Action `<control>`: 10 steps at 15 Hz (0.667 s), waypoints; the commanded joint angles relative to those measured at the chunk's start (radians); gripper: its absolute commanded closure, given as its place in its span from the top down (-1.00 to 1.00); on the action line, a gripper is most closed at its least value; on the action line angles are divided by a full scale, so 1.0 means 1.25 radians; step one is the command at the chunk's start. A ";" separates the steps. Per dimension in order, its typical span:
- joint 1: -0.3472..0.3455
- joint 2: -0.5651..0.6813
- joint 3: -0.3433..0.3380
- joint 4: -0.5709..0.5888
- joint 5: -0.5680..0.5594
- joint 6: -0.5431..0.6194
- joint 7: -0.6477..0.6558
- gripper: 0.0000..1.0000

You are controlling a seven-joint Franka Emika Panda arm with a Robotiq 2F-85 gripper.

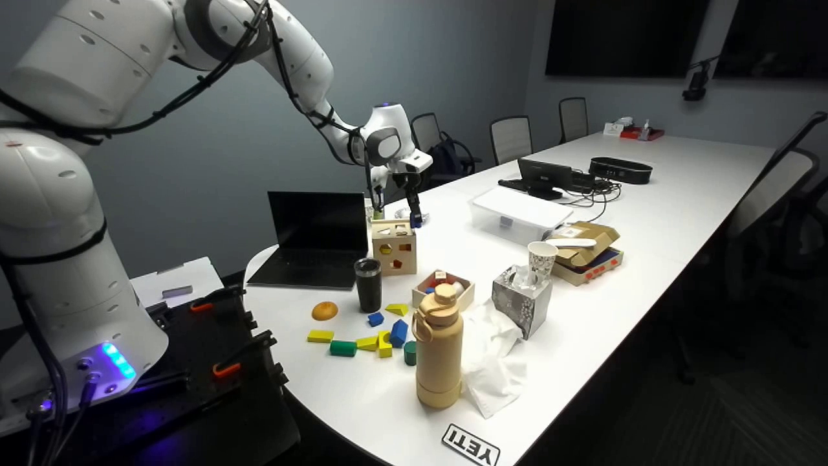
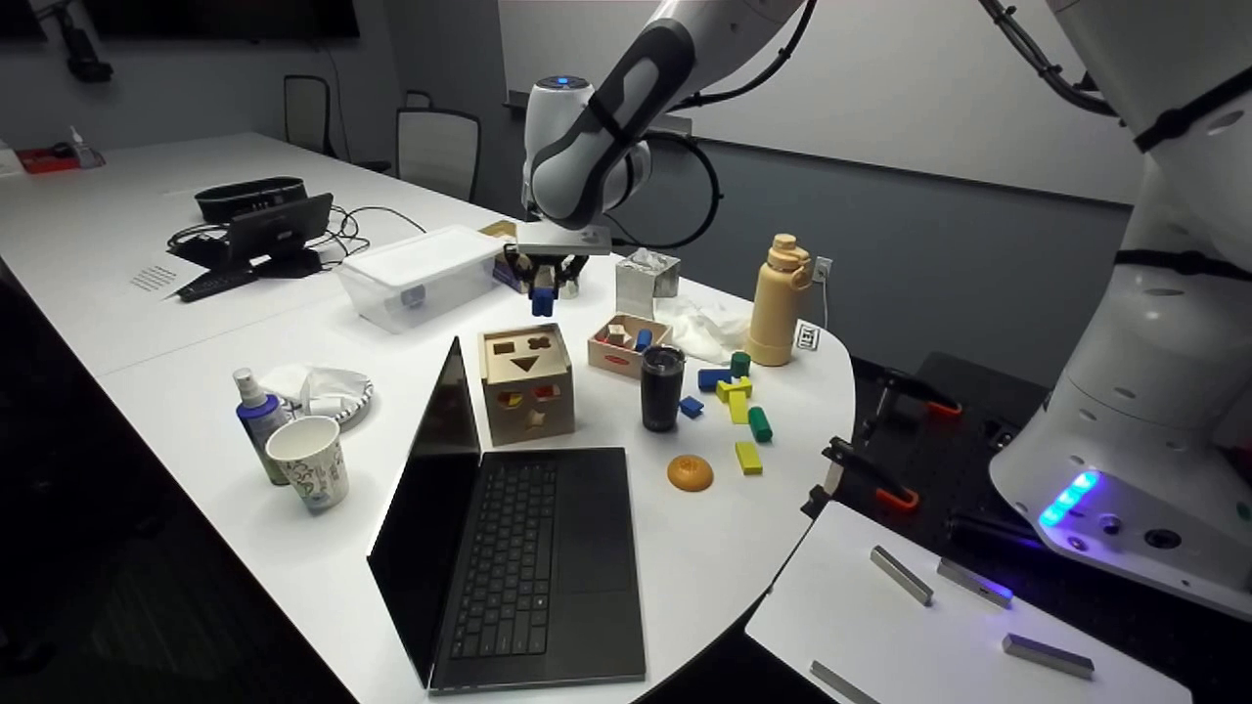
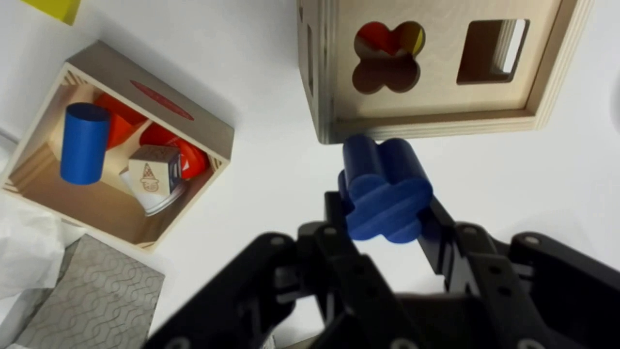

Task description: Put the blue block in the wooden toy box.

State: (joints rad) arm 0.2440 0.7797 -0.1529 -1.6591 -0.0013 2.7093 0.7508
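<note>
Clasping the blue block (image 3: 390, 208) near the wooden toy box (image 3: 441, 58)

At left in the wrist view lies an open wooden tray (image 3: 208, 127). Then comes one of my fingers (image 3: 335, 208), next the block, pinched between, its far end jutting past both tips, then my opposite finger (image 3: 441, 230). At right stands the box, close to the block but apart.

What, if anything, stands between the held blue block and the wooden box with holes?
Nothing visible but the raised rim of the wooden shape-sorter, between the blue clover-shaped block and clover cut-out, in the wrist view.
</note>
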 commanded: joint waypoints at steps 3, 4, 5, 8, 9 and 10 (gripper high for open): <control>0.010 0.028 0.011 0.062 0.000 -0.121 -0.023 -0.69; 0.014 0.026 0.011 0.061 0.000 -0.139 -0.016 -0.69; 0.014 0.022 0.014 0.059 0.002 -0.153 -0.013 -0.69; 0.022 0.017 0.019 0.059 0.002 -0.185 -0.003 -0.69; 0.024 0.016 0.023 0.060 0.002 -0.196 -0.003 -0.69; 0.031 0.017 0.022 0.061 -0.002 -0.203 0.001 -0.69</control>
State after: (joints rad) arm 0.2687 0.8106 -0.1339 -1.5973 -0.0012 2.5155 0.7331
